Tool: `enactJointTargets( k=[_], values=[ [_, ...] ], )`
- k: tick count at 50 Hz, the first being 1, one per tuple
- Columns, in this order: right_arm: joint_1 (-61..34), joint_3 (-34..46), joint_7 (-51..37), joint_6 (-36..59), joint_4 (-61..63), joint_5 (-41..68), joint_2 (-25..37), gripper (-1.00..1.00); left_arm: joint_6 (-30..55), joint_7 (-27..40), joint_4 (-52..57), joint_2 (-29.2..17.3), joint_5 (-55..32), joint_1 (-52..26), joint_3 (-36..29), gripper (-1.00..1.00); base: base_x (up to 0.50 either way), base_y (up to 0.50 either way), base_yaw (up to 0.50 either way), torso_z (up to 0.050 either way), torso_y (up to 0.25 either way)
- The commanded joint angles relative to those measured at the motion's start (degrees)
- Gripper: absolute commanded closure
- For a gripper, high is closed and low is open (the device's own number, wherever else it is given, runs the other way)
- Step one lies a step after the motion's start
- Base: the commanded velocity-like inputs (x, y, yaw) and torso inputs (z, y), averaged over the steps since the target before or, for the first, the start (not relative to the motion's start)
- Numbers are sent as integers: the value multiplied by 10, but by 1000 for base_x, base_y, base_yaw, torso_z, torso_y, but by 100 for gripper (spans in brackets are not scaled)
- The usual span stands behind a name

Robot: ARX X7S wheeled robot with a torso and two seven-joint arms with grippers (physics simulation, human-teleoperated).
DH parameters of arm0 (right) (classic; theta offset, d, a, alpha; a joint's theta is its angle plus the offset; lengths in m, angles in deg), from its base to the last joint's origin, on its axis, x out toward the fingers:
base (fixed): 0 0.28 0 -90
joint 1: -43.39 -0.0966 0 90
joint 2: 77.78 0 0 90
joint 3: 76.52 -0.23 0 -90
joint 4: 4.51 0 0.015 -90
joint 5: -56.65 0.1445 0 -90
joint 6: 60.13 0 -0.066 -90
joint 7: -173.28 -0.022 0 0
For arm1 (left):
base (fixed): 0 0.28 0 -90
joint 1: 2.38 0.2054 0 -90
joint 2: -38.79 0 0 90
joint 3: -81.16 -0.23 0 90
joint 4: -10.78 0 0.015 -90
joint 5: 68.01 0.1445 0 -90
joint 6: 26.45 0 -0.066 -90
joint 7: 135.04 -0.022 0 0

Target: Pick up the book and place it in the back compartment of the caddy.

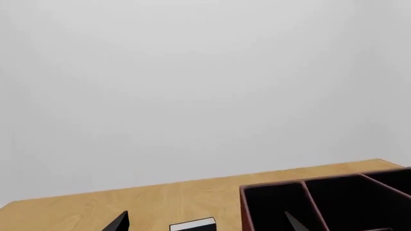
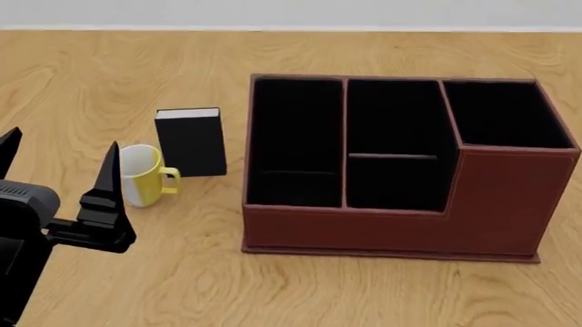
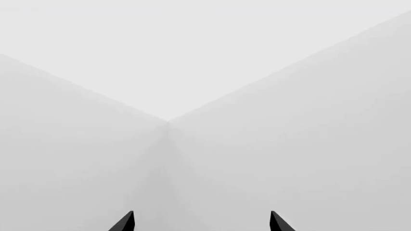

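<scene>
The book (image 2: 192,142) stood upright on the wooden worktop (image 2: 109,75) in the head view, its black cover facing us and its white page edges on top, just left of the caddy (image 2: 400,228) and apart from it by a narrow strip of wood. A yellow-and-white mug (image 2: 146,175) stood just in front of the book, its handle turned toward the caddy, and its rim overlapped the book's lower left corner in our sight. We saw the caddy's black interior split into a long left section, a middle column cut by a low crossbar, and a taller-walled right end; the back compartment (image 2: 393,116) lay behind that crossbar and held nothing. The left gripper (image 2: 56,167) hung at the left edge, near the mug, with its two black fingers spread wide and nothing between them. In the left wrist view we found only the white top of the book (image 1: 192,225) at the lower edge, the caddy's dark pockets beside it, and two dark finger tips set well apart, one against the worktop and one over the caddy. In the right wrist view the right gripper (image 3: 202,222) pointed at a bare pale corner of walls, its fingertips (image 3: 125,222) wide apart and holding nothing.
</scene>
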Motion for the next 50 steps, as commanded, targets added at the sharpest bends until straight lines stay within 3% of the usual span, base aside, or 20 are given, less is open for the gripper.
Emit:
enactJointTargets(
  k=[1,50],
  values=[
    [9,-4,-4,-6,0,1,4,-100,-2,2,1,-2,-3,1,1,-100,344,0,0,0,10],
    [34,-25,-7,-18,-2,5,10,-100,-7,11,2,-10,-12,0,-1,-100,344,0,0,0,1]
  ],
)
